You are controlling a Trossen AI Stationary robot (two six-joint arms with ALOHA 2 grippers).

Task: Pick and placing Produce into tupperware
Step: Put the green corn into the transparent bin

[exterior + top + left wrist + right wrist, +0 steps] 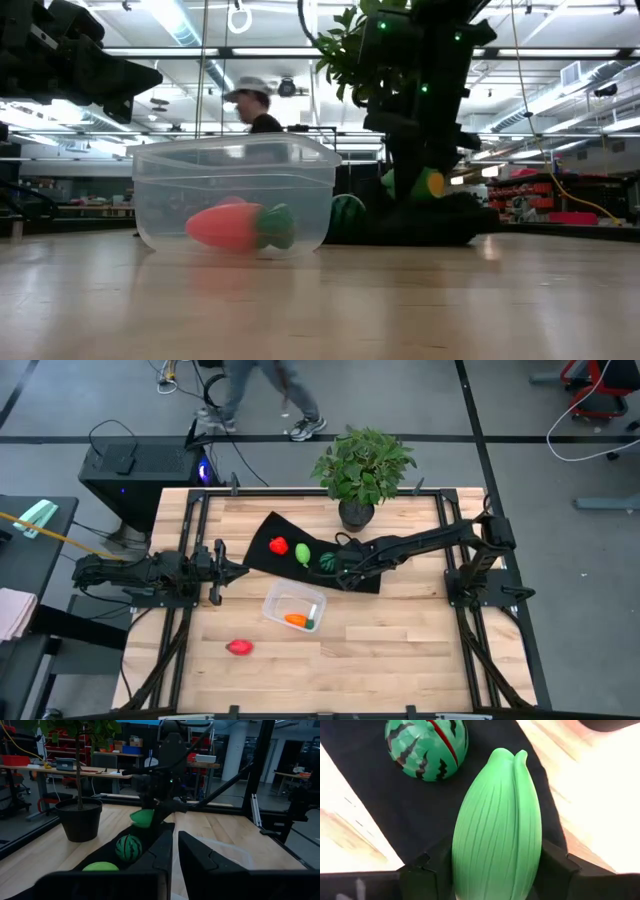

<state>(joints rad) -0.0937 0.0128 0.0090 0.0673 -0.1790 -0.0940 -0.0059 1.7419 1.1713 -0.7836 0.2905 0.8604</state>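
Ribbed green vegetable (pixel 497 825) held above mat – carrot (pixel 296 621) seemingly inside tupperware (pixel 278 603).

Overhead and table-level views share the tupperware (pixel 294 606); wrist cameras look close past each tool

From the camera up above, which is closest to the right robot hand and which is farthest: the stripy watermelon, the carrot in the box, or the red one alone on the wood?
Measured from the right end effector:
1. Stripy watermelon, right beside it on the black mat.
2. Carrot, inside the clear tupperware, toward the table's front.
3. Lone red piece, on bare wood toward the front left.
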